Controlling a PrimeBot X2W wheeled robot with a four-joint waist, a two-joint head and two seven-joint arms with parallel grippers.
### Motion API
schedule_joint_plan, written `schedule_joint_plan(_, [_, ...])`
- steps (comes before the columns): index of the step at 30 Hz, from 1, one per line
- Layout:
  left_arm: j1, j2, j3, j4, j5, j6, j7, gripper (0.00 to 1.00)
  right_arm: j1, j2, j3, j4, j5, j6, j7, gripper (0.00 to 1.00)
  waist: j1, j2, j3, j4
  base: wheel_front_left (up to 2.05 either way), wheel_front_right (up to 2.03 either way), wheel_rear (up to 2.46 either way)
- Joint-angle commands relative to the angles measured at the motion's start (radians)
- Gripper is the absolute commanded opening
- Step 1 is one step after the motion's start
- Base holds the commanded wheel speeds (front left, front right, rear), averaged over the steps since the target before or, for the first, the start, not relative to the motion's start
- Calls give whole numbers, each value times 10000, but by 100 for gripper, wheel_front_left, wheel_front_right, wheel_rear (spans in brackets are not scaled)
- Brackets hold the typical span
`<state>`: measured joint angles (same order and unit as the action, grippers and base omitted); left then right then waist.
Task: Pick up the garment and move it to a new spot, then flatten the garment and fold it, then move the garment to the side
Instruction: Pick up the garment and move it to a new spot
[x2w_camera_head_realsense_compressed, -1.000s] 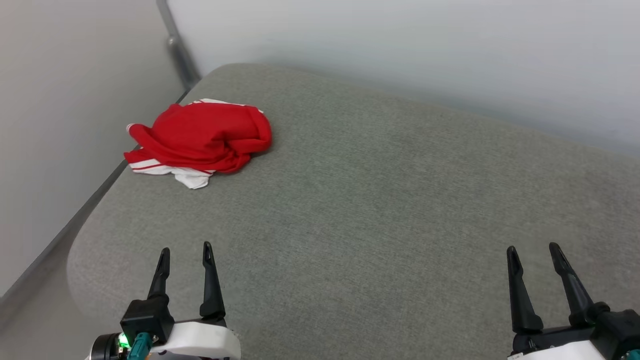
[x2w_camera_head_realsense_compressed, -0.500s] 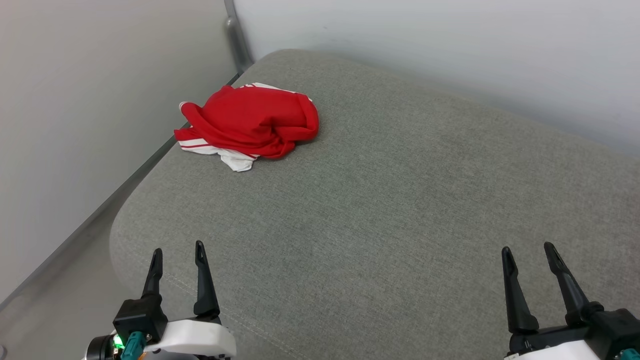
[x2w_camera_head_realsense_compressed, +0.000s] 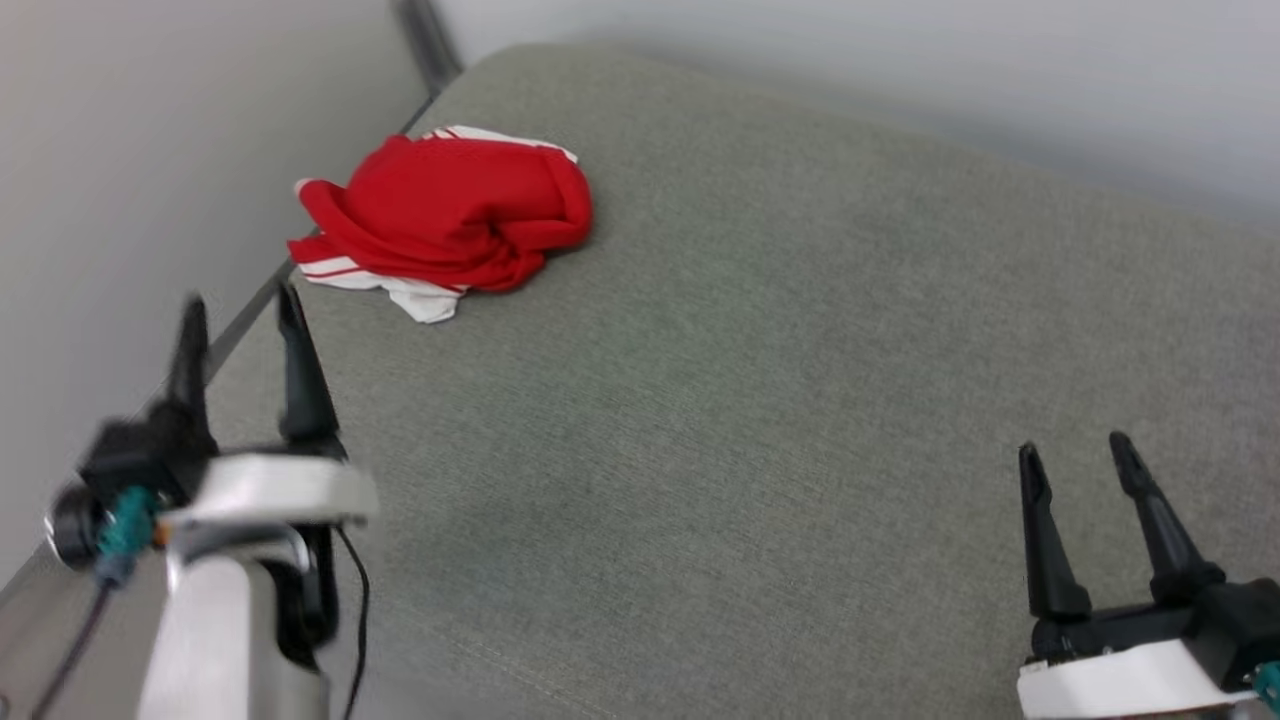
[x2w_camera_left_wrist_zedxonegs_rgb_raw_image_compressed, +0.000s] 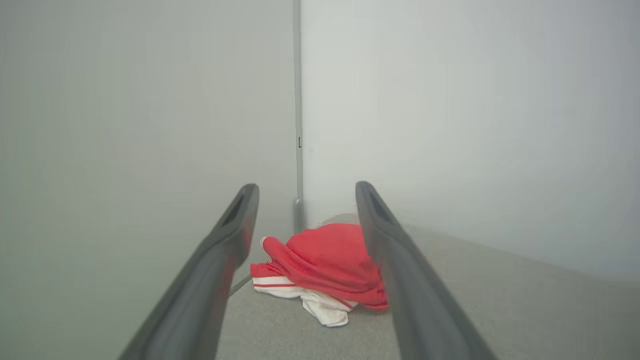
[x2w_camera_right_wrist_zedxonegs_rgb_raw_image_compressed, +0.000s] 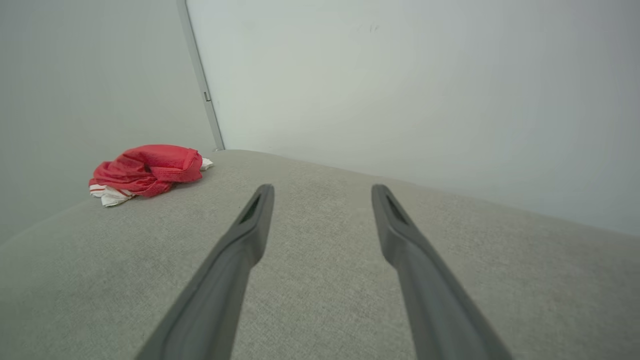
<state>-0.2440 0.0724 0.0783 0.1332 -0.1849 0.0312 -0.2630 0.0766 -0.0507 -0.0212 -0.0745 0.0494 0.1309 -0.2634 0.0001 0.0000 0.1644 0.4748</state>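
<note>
Jaws of the left gripper (x2w_camera_head_realsense_compressed: 240, 297) stood spread wide, holding nothing, near the garment (x2w_camera_head_realsense_compressed: 440, 215). Jaws of the right gripper (x2w_camera_head_realsense_compressed: 1073, 445) stood equally wide, holding nothing, well apart from it.

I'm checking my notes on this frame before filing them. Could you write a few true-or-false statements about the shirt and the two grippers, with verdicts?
1. The garment lies bunched up near the far left corner of the grey cushion. True.
2. The left gripper is shut on the garment. False: its jaws stand open, short of the garment, holding nothing.
3. The right gripper is open and empty, over bare cushion. True.
4. The garment is already folded flat. False: it is a crumpled heap, with white fabric poking out beneath the red.
</note>
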Motion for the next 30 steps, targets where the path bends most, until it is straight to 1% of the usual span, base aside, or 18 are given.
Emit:
schedule_joint_plan(1, [-737,86,223,142,81,-192,-28,100,-304,8,-121,-136,-172,-3,-21,100,-1,0,614,-349,0,0,0])
schedule_joint_plan(5, [-2315,424,812,484,61,-584,-28,100,-667,8,-247,-367,-417,-5,-21,100,-1,0,1385,-667,0,0,0])
schedule_joint_plan(11, [-4538,1229,1305,1329,329,-849,-26,100,-1155,8,-676,-786,-728,-5,-21,100,-1,0,2419,-1091,0,0,0])
schedule_joint_plan(15, [-5811,1760,1545,2262,138,-1001,-26,100,-1391,8,-860,-1102,-834,-3,-21,100,-1,0,2945,-1322,0,0,0])
schedule_joint_plan(18, [-6793,2335,1552,3246,-35,-1209,294,100,-1531,8,-921,-1354,-924,-5,-21,100,-1,0,3294,-1460,0,0,0])
schedule_joint_plan(20, [-7337,2687,1503,3935,-165,-1301,779,100,-1653,8,-924,-1515,-956,-5,-21,100,-1,0,3505,-1547,0,0,0])
schedule_joint_plan(21, [-7337,2687,1503,3935,-165,-1301,779,100,-1653,8,-924,-1515,-956,-5,-21,100,-1,0,3505,-1547,0,0,0])
schedule_joint_plan(24, [-8075,3203,1305,4819,-421,-1459,1713,100,-1740,8,-896,-1746,-1053,-5,-21,100,-1,0,3790,-1662,0,0,0])
schedule_joint_plan(28, [-8800,3727,900,5909,-923,-1588,3235,100,-1873,8,-875,-2093,-1190,-5,-21,100,-1,0,4123,-1782,0,0,0])
schedule_joint_plan(30, [-9014,3840,526,6329,-1350,-1590,4131,100,-1848,6,-858,-2256,-1251,-5,-21,100,-1,0,4269,-1842,0,0,0])
